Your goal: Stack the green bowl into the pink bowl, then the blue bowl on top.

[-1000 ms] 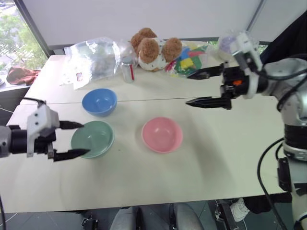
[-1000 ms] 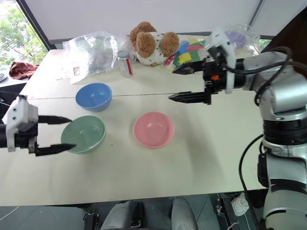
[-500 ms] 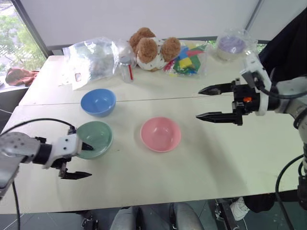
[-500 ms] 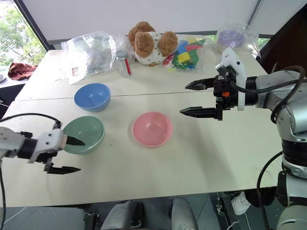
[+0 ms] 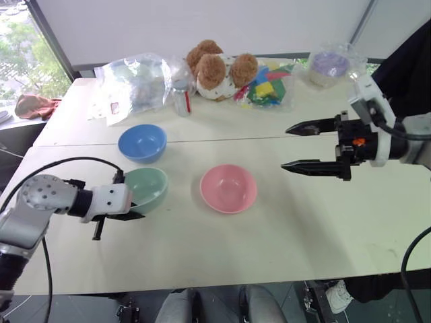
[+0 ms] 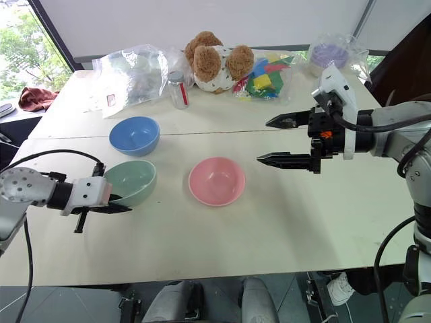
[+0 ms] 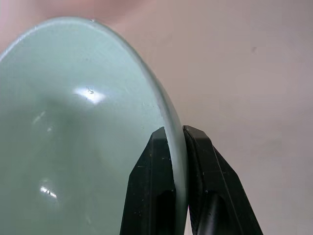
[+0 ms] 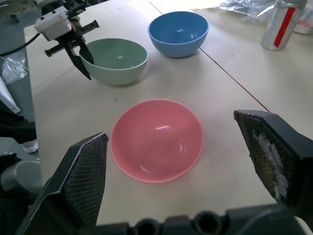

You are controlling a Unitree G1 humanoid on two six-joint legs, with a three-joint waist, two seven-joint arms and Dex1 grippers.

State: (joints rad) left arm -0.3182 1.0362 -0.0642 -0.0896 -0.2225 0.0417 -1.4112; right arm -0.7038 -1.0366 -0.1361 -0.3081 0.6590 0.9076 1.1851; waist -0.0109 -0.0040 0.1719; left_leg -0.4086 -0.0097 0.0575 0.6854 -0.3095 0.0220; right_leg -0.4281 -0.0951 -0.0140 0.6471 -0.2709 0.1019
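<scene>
The green bowl sits at the table's front left, and my left gripper is shut on its near rim. In the left wrist view one black finger lies inside the green bowl and the other outside. The pink bowl rests upright at the centre, just right of the green one. Behind the green bowl stands the blue bowl. My right gripper hovers open and empty to the right of the pink bowl, above the table.
Along the table's back edge are a clear plastic bag, a small bottle, a teddy bear, a bag of coloured blocks and a wrapped purple bowl. A seam crosses the table behind the bowls.
My left gripper swung in from the left, dropped to the green bowl's near rim and shut on it. The right gripper drew back to the right, still open.
</scene>
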